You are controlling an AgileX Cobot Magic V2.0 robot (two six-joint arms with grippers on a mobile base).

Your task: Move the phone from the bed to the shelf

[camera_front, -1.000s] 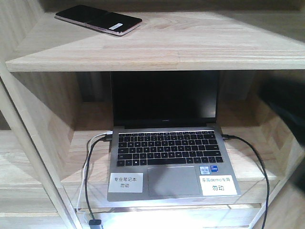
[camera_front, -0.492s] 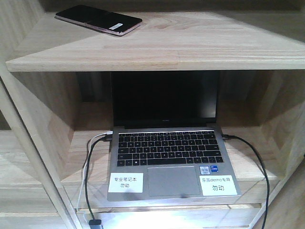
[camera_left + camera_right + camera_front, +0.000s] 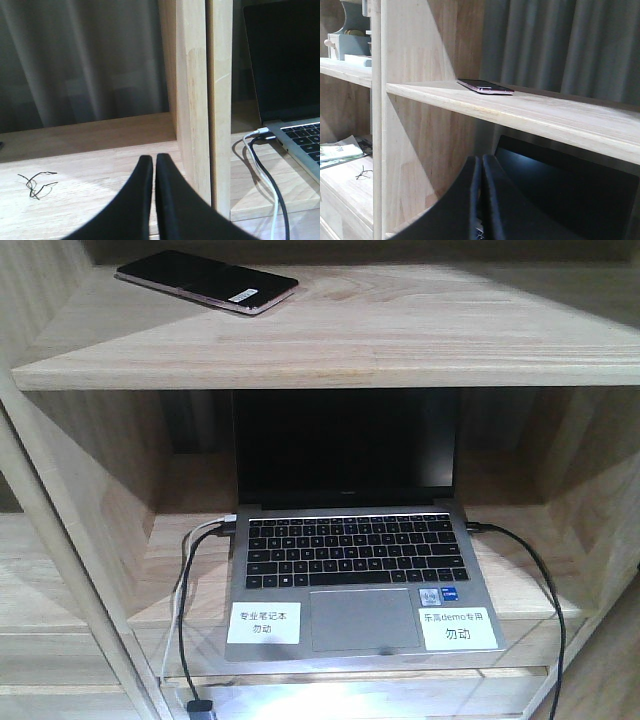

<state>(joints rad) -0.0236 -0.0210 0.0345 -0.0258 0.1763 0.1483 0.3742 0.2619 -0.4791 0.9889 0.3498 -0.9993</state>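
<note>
The phone [image 3: 205, 282] lies flat on the shelf [image 3: 400, 335], above the laptop [image 3: 350, 540]. Left tool [image 3: 154, 165] and right tool [image 3: 481, 167] are both closed and empty. Placement looks done; only retreat remains.

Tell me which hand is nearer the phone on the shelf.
Probably right, though no view shows both. The right hand, shut and empty, sits below the shelf with the phone in sight above. The left hand, shut, is low beside the laptop, with no phone visible.
</note>
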